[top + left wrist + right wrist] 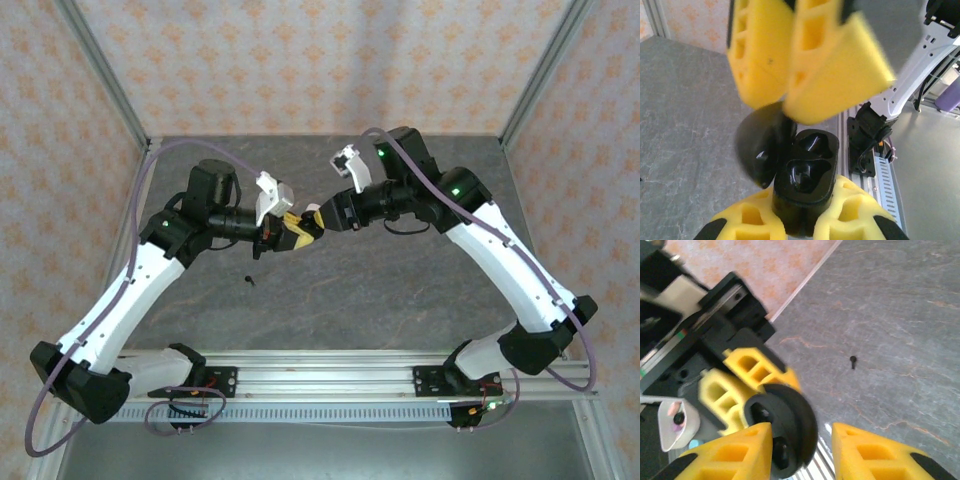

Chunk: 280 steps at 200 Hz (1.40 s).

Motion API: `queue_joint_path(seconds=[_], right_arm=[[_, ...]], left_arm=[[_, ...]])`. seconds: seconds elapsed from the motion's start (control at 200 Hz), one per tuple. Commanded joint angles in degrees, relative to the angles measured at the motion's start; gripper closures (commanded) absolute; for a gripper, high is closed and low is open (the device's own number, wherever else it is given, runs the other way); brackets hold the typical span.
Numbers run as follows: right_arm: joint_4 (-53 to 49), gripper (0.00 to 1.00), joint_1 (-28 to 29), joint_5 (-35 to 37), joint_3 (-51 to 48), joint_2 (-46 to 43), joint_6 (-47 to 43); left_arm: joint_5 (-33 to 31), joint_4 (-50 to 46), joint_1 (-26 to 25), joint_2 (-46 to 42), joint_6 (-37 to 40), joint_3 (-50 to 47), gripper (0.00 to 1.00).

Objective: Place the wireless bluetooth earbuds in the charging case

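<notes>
1. Earbud (248, 279): tiny, black and short-stemmed. It lies loose on the grey stone-look table (900, 315), well apart from my fingers.
2. Charging case (805, 175): glossy black rounded plastic with two moulded wells and its lid (760, 150) hinged open. My left gripper (800, 212) clamps its base.
3. My right gripper (802, 440) stands parted and grasps nothing, just beside the lid.
4. Risks: my right finger could knock the lid shut or twist the slick case out of the clamp. The bud is small and dark, so I could easily mis-pinch it or flick it away.

The worktop (400, 290) is grey stone with pale and rusty veins. The walls (300, 60) are cream with an orange floral print. The arms (500, 250) are white with black joints, and their cables (140, 200) are purple. The left gripper (293, 237) and right gripper (317, 220) are yellow. The charging case (807, 172) is glossy black, and the earbud (249, 279) is black too.
</notes>
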Motion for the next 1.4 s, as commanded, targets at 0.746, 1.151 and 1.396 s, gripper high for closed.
queue_joint_path(seconds=[0.746, 1.151, 1.396], right_arm=[[24.18, 0.63, -4.98, 8.39, -20.13, -4.67, 22.01], [22.01, 0.67, 10.73, 10.10, -3.66, 30.88, 20.44], [6.68, 0.67, 15.47, 20.48, 20.31, 51.29, 19.30]], left_arm=[[-23.55, 3.96, 2.50, -15.78, -4.71, -9.65, 1.00], [-34.80, -9.27, 2.59, -30.29, -7.03, -11.01, 1.00], [-37.83, -12.70, 2.59, -36.78, -11.68, -12.73, 1.00]])
